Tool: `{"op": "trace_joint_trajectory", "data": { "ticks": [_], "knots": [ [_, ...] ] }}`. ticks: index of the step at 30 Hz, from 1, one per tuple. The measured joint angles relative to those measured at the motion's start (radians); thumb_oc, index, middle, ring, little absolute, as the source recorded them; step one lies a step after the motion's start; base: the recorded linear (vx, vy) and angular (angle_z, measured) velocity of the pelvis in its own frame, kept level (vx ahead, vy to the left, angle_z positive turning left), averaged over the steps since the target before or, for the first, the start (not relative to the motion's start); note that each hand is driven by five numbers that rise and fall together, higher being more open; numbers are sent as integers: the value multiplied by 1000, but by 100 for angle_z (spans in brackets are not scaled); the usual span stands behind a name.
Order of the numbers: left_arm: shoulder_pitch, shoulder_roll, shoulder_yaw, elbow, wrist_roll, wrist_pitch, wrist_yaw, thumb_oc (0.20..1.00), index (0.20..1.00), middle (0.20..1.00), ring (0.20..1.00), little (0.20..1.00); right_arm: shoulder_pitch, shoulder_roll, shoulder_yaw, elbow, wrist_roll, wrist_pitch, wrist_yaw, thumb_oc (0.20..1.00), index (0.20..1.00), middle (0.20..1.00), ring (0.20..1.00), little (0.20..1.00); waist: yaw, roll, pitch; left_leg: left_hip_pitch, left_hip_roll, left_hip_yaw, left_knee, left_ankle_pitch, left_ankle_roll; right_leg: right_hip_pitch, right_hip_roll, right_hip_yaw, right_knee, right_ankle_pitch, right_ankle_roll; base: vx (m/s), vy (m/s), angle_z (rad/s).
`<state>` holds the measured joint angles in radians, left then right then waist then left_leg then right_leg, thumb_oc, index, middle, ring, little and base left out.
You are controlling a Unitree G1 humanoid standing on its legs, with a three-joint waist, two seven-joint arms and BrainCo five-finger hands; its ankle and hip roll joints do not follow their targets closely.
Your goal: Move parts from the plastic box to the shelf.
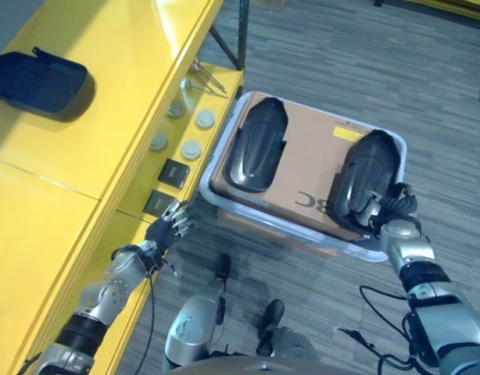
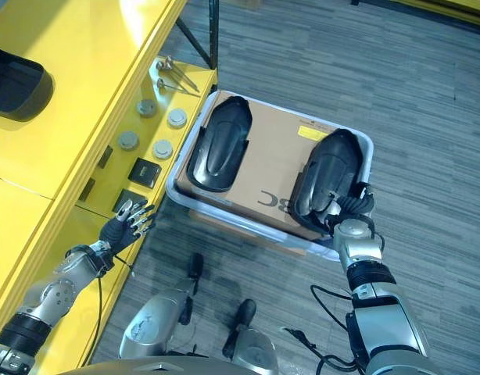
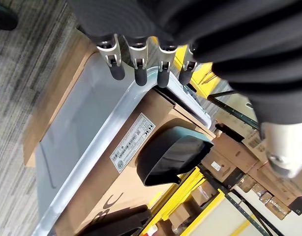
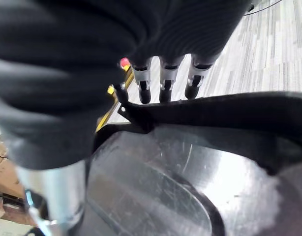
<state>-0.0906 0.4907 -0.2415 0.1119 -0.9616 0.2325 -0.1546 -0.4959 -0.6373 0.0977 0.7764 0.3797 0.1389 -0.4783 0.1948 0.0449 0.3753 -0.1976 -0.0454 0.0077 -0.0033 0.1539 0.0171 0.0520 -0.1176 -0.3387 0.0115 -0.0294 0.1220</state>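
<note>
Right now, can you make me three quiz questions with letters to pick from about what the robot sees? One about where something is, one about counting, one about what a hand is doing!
1. Where is the black part that is out of the box?
A. On top of the yellow shelf
B. On the grey floor
C. In the left hand

2. How many black parts lie on the cardboard in the plastic box?
A. One
B. Two
C. Four

3. What is the right hand doing?
A. Hanging far above the box
B. Resting at one black part in the box
C. Pressing a round knob on the shelf

Answers:
1. A: one black part sits on the yellow shelf.
2. B: a part and another lie on the cardboard in the plastic box.
3. B: the right hand is at the near end of the part on the robot's right; the left hand is open beside the shelf.
</note>
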Motion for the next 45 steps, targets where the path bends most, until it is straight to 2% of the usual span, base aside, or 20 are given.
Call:
{"op": "trace_joint_trajectory", "data": {
  "ticks": [4,16,17,18,19,23,39,43,45],
  "knots": [
    [-23,-1,-5,11,-17,-8,2,1000,1000,1000,1000,1000,-36,1,0,26,20,0,-3,1000,1000,1000,1000,1000,1,13,23,-16,1,-3,0,6,2,-20,0,0,12,-4,1,-7,5,1],
    [-51,-1,-26,28,-18,-26,18,1000,1000,1000,1000,1000,-75,1,0,70,77,-9,-13,1000,1000,1000,1000,1000,7,12,52,-36,-3,-6,1,17,12,-53,-6,-2,44,-18,3,-8,0,0],
    [-56,-1,-31,28,-19,-30,18,1000,1000,1000,1000,1000,-85,1,0,73,88,-9,-14,824,824,824,824,824,7,13,60,-36,-3,-7,1,18,12,-54,-8,-2,50,-21,3,0,0,0],
    [-59,-1,-36,28,-19,-37,18,1000,1000,1000,1000,1000,-98,1,0,77,91,-9,-14,351,351,351,351,351,6,14,69,-36,-3,-7,1,17,9,-56,-8,-2,52,-21,3,0,0,0],
    [-58,-1,-36,28,-19,-37,18,1000,1000,1000,1000,1000,-103,1,0,78,99,-9,-14,200,200,200,200,200,6,13,75,-36,-3,-7,1,16,8,-56,-9,-2,54,-21,3,0,0,0],
    [-61,-1,-36,28,-19,-39,18,1000,1000,1000,1000,1000,-106,1,0,80,143,-16,-17,200,200,200,200,200,7,13,75,-36,-3,-7,1,17,10,-56,-10,-2,55,-22,4,0,0,0],
    [-63,-1,-36,28,-19,-40,18,1000,1000,1000,1000,1000,-107,5,0,124,165,-26,-26,200,200,200,200,200,3,14,74,-29,-4,-5,1,21,16,-51,-13,-1,57,-23,4,0,0,0],
    [-61,-1,-35,25,-19,-40,16,1000,1000,1000,1000,1000,-97,6,-3,84,164,-29,-26,200,200,200,200,200,-2,14,74,-8,-5,-3,-1,21,15,-31,-14,-1,53,-22,4,0,0,0],
    [-43,-1,-23,0,-23,-39,16,1000,1000,1000,1000,1000,-48,4,-4,-66,161,-32,-26,200,200,200,200,200,-10,14,74,27,-7,-1,-14,17,10,2,-14,-1,41,-21,4,25,19,-1]
  ]
}}
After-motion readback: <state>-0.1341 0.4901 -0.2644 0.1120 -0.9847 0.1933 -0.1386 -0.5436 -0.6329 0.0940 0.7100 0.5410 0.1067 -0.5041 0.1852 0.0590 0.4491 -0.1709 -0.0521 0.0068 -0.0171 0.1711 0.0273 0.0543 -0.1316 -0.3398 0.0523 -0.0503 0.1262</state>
